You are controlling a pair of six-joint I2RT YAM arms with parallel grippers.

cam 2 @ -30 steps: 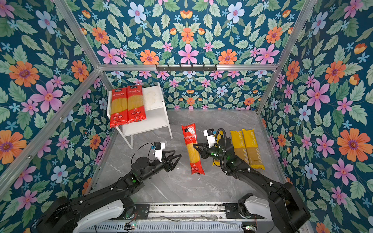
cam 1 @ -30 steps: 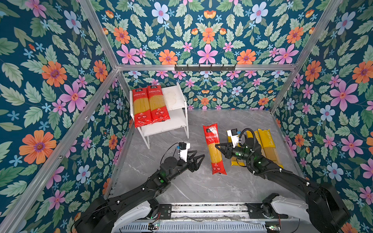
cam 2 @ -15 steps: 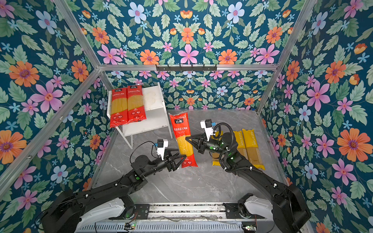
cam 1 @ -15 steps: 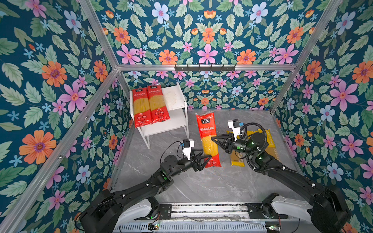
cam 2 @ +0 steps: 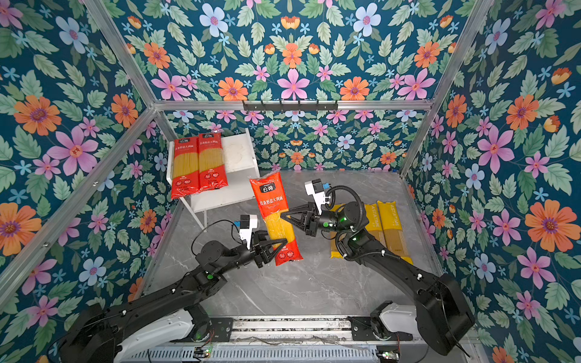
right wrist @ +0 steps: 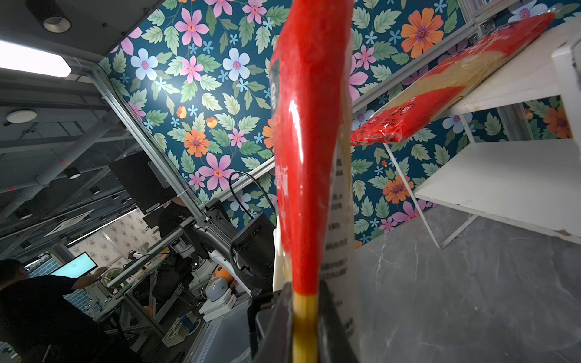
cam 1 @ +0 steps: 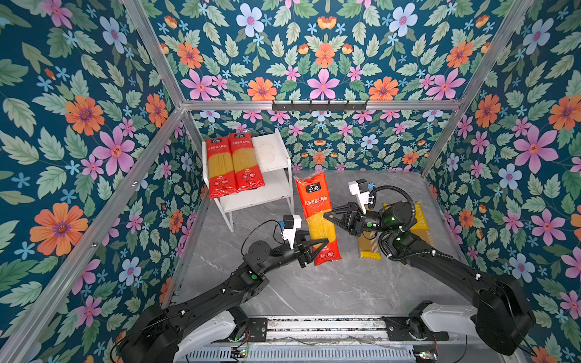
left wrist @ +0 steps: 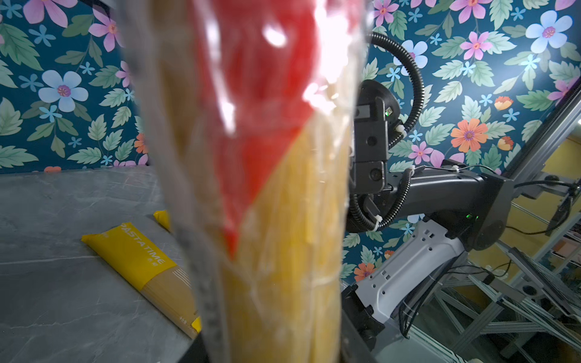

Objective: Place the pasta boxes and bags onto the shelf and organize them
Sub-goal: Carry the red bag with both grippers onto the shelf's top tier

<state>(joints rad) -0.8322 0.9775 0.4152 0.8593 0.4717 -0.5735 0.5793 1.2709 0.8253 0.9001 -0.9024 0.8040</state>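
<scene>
Red film ends and a clear middle of yellow strands mark the held spaghetti bag (cam 1: pixel 317 213), at the centre of both top views (cam 2: pixel 276 213). It runs lengthways up the frame, clear of the grey marble-pattern tabletop (cam 1: pixel 314 292). The upper red end carries a black patch with two white Chinese characters, and below it the white line 直条形意大利面. Round white marks on the lower red end are too small to read.

Right hand (cam 1: pixel 326 216) enters from the right of frame and is clamped on the bag's right edge at mid-length. The right wrist view shows both fingers (right wrist: pixel 273 323) pressed against the film.

Left hand (cam 1: pixel 320 248) reaches from the lower left to the bag's lower red end. Its jaws stand either side of the bag; whether they pinch it cannot be told. The bag fills the left wrist view (left wrist: pixel 267 188).

Shelf (cam 1: pixel 272 151), white, two-tier, stands upper left of centre. Two shelved red bags (cam 1: pixel 220 166) lie side by side on the left part of its top board. They bear the same printing, and their lower ends overhang the front edge.

Yellow-ended bags (cam 2: pixel 391 226) lie flat on the tabletop right of centre, partly under the right arm. In the left wrist view one of them (left wrist: pixel 135 254) reads PASTA TIME.
</scene>
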